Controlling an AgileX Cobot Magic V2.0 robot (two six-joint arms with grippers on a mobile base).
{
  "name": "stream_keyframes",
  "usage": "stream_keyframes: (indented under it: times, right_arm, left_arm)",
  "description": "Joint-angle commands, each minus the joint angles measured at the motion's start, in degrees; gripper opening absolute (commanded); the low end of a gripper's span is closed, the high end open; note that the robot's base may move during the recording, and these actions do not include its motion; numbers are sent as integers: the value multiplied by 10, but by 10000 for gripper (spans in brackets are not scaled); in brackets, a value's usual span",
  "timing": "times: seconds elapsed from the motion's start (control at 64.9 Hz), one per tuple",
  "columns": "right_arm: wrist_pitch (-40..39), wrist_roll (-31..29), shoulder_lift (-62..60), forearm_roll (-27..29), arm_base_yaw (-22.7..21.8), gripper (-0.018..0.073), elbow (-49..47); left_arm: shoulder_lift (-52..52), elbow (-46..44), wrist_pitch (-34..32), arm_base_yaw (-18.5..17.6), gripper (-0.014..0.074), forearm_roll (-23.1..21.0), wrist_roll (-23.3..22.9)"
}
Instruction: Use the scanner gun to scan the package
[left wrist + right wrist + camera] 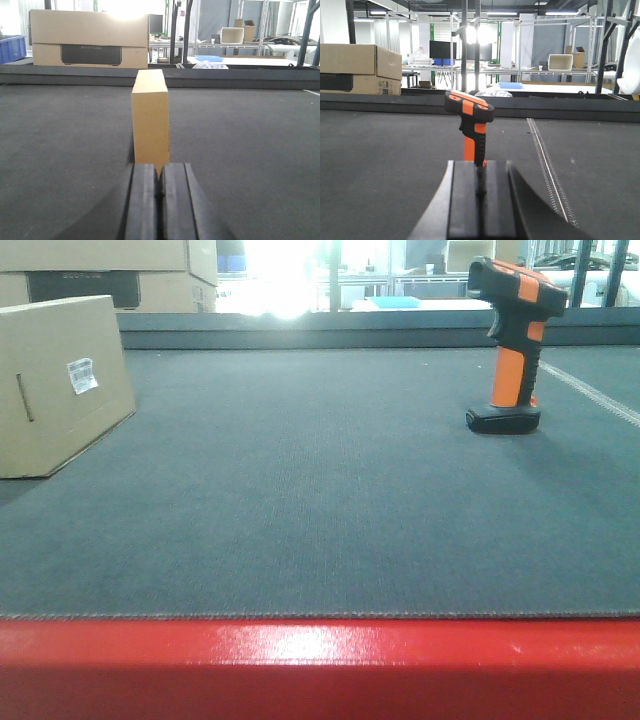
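The package point(60, 385), a tan cardboard box with a small white barcode label point(82, 375), stands at the left of the grey mat. In the left wrist view its narrow end point(150, 117) faces me, straight ahead of my left gripper point(160, 175), which is shut with nothing between its fingers. The scanner gun point(512, 340), black head and orange handle, stands upright on its flat base at the far right. The right wrist view has the scanner gun point(471, 125) just beyond my right gripper point(480, 172), also shut and empty. Neither gripper shows in the front view.
Stacked cardboard boxes with a dark band point(90, 45) sit behind the mat's raised back edge point(330, 335). A red rim point(320, 665) runs along the near edge. A stitched seam point(547, 165) crosses the mat right of the scanner. Shelving and tables fill the background.
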Motion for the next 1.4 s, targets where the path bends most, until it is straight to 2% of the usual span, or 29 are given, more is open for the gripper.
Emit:
stream_keyframes:
  times: [0.0, 1.387]
  right_arm:
    - [-12, -2, -2, 0, -1, -162, 0]
    - [-12, -2, -2, 0, -1, -162, 0]
  left_arm:
    - [-2, -1, -8, 0, -111, -3, 0]
    - [-2, -1, -8, 0, -111, -3, 0]
